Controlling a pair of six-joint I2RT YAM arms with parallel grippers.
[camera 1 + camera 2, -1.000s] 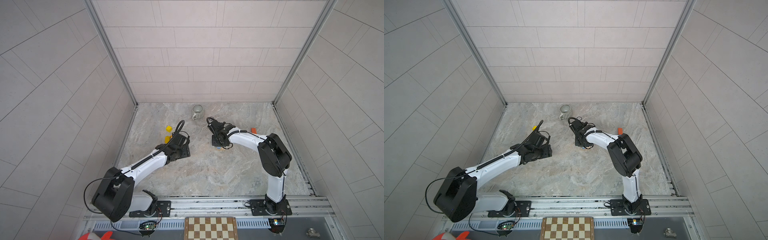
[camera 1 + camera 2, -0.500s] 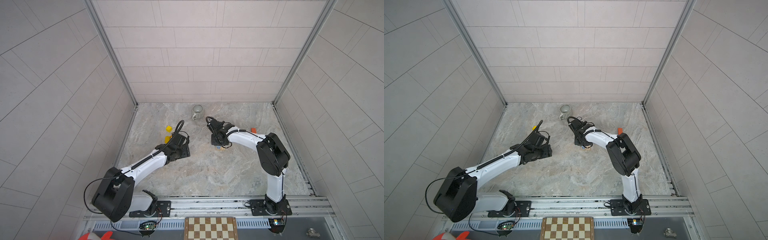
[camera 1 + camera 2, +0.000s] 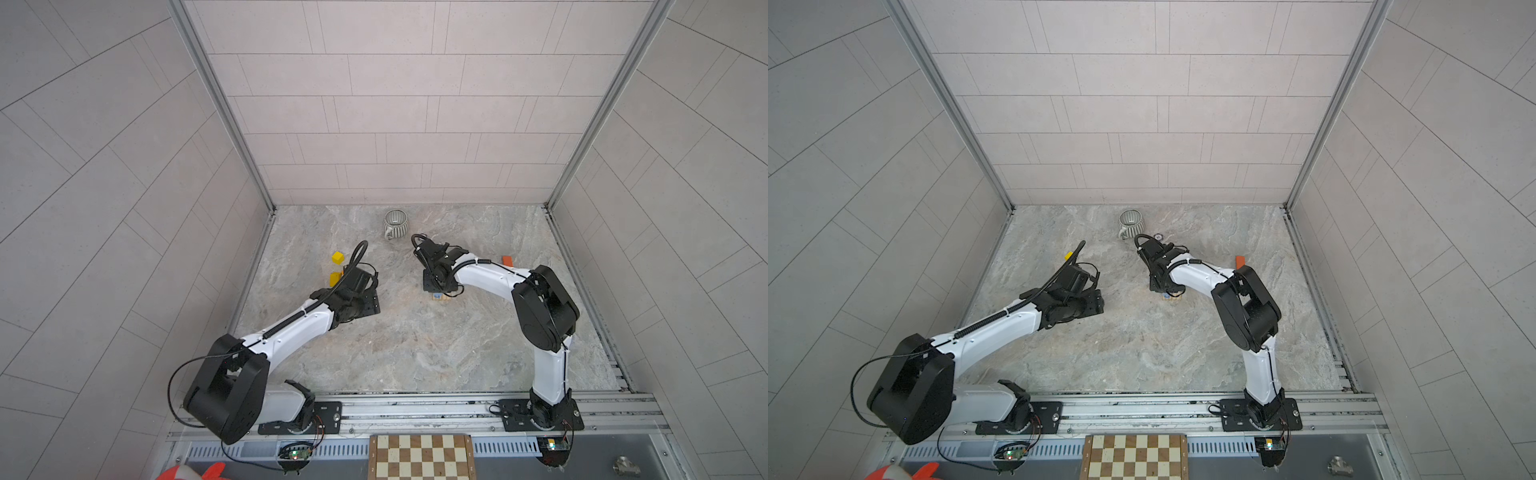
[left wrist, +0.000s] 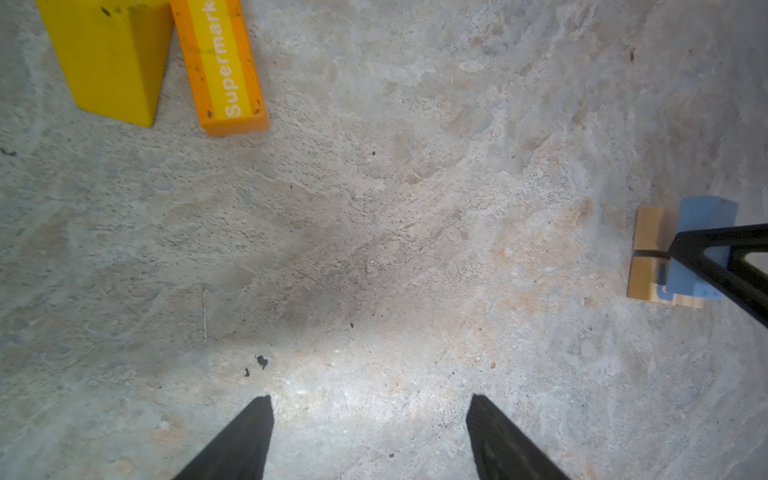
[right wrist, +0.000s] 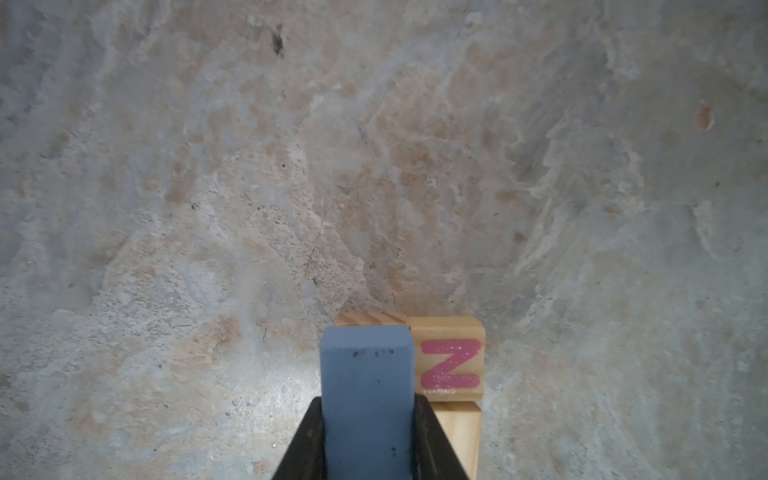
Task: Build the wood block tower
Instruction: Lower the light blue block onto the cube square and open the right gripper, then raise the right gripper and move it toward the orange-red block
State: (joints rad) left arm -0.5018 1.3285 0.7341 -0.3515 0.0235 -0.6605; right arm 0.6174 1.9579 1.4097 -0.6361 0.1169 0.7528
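My right gripper [image 5: 369,401] is shut on an upright blue block [image 5: 367,374]. The block hangs over natural-wood letter cubes [image 5: 451,361], one marked with a pink Z; whether it touches them I cannot tell. In the left wrist view the blue block [image 4: 702,232] overlaps the wood cubes [image 4: 648,249]. In both top views these cubes [image 3: 441,296] [image 3: 1173,296] peek out under the right wrist. My left gripper [image 4: 370,415] stands open over bare floor. A yellow block [image 4: 112,62] and an orange block [image 4: 220,62] lie beyond it.
A grey ribbed cup [image 3: 395,223] stands near the back wall. An orange-red block [image 3: 506,260] lies behind the right arm. A yellow cube [image 3: 337,257] sits at the left. A chessboard [image 3: 420,457] lies outside the front rail.
The right arm's elbow has shifted a little to the left, the blue block still in its grip. The left arm has not moved.
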